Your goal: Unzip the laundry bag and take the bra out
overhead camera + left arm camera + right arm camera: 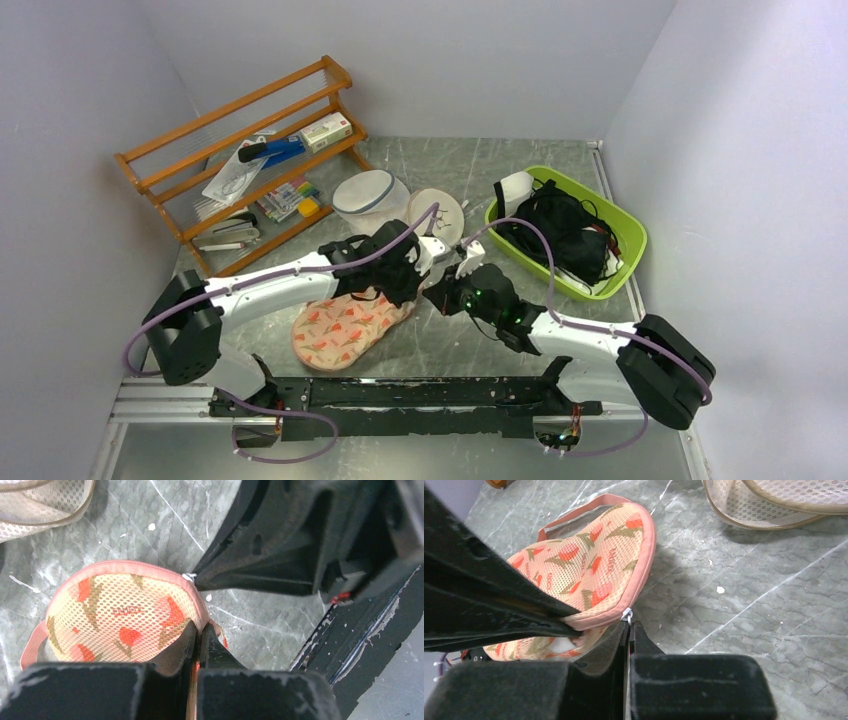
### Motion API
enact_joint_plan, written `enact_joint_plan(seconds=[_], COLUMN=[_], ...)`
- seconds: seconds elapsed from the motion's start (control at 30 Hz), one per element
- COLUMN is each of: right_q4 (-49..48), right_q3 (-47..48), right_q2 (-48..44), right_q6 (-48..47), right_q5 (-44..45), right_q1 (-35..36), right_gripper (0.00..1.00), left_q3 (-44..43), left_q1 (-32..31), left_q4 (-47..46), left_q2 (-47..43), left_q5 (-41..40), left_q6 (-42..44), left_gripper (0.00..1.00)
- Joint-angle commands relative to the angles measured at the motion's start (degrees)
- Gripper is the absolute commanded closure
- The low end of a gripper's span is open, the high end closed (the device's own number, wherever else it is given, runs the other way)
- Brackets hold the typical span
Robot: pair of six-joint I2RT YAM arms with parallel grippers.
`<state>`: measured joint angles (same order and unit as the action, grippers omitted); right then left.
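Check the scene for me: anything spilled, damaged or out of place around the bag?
Nothing spilled or damaged. The laundry bag has its edge pinched by the left gripper, and the right gripper is shut on the zip pull. Only the black clothing and a white item rise above the green bin rim.

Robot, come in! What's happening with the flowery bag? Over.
Left gripper shut on laundry bag. Right gripper shut on zip pull. Bag looks zipped, bra unseen. Nothing blocking.

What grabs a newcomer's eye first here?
The floral laundry bag at centre front, with both grippers meeting at its far right end: the left gripper pinches the rim, the right gripper is shut at the white zip pull. Next, the lime-green basket of black clothing back right and the wooden rack back left.
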<state>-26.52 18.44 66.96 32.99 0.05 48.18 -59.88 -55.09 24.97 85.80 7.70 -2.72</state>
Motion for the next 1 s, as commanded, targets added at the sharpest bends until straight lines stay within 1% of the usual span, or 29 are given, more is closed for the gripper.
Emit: enact_joint_plan(seconds=[0.0,0.13,0.17,0.23,0.27,0.33,0.43,0.5,0.57,0.67,0.77,0.83,0.9,0.97], right_q4=[1.76,10.38,9.98,6.24,4.49,4.54,3.50,4.30,5.13,2.84,-5.47,-8.53,-8.89,-5.52], right_q3=[1.08,6.57,6.34,5.16,5.05,5.99,5.87,6.43,7.82,8.03,2.87,0.92,0.42,1.47], right_q2=[2.98,5.08,4.94,4.46,4.62,5.67,7.30,8.49,10.11,11.32,9.59,10.13,10.74,9.98], right_q6=[-2.02,-4.07,-4.20,-6.99,-7.99,-7.35,-5.52,-4.21,-3.66,-3.96,-3.23,-3.60,-3.62,-1.76], right_q5=[4.21,7.67,7.16,1.25,-2.53,-4.15,-4.40,-3.38,-4.75,-5.75,-4.26,-2.86,-2.71,-1.88], right_q1=[-0.43,-0.59,-1.03,-2.01,-2.22,-2.33,-2.38,-2.51,-3.22,-3.36,-3.35,-3.35,-3.36,-3.36], right_gripper=[1.00,1.00,1.00,1.00,1.00,1.00,1.00,1.00,1.00,1.00,1.00,1.00,1.00,1.00], left_q3=[1.17,5.08,5.83,7.09,7.03,5.70,9.82,11.52,11.81,10.02,7.62,6.78,7.62,8.95], left_q1=[-0.51,-4.12,-5.19,-5.68,-5.02,-1.85,-0.99,-2.10,-3.65,-4.68,-4.55,-4.35,-4.33,-4.58], left_q4=[-1.49,-6.24,-7.35,-9.21,-9.24,-7.34,-11.74,-13.54,-14.14,-12.77,-10.76,-9.62,-9.49,-9.38], left_q2=[-5.21,-8.38,-8.63,-8.31,-7.62,-6.17,-9.30,-10.41,-10.38,-8.87,-8.35,-9.06,-9.97,-10.38], left_q5=[0.52,-5.04,-5.88,-7.56,-9.02,-7.43,-7.45,-7.06,-7.23,-7.08,-7.11,-5.68,-5.53,-5.53], left_q6=[1.84,4.26,5.78,8.13,8.68,8.05,7.15,5.86,5.31,5.59,6.54,6.78,6.42,5.01], left_gripper=[0.93,0.93,0.93,0.93,0.93,0.93,0.93,0.93,0.93,0.93,0.93,0.93,0.93,0.93])
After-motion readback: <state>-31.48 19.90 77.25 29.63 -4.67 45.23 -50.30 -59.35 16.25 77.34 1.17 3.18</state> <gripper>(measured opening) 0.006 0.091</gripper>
